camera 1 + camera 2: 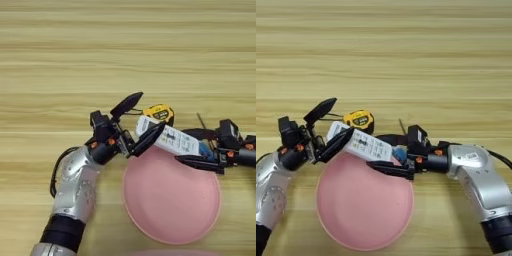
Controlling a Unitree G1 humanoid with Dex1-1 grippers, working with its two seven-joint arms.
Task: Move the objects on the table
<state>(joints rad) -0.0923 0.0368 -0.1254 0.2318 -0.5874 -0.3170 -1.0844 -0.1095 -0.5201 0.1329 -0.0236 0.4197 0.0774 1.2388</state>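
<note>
**Two grippers meet over the remote at the bowl's edge**

My right gripper [385, 154] has its two black fingers closed around one end of the white remote [362, 141], one finger above and one below, holding it tilted over the far rim of the pink bowl [363, 210]. My left gripper [140, 120] stands with fingers spread wide at the remote's other end: the lower finger crosses over the remote's face, the upper one lifted clear toward the yellow-and-black tape measure [160, 113], which sits on the wooden table [125, 45] just behind the remote and just beyond the bowl.

I judge the step in hand to be a pass or a placing of the remote, with the bowl the likely spot. Next, one gripper must own the load: either my left closes before my right lets go, or my right lowers the remote into the bowl alone.

The count: one remote, one tape measure, one pink bowl, two grippers. A sliver of a second pink rim shows at the bottom edge.
</note>
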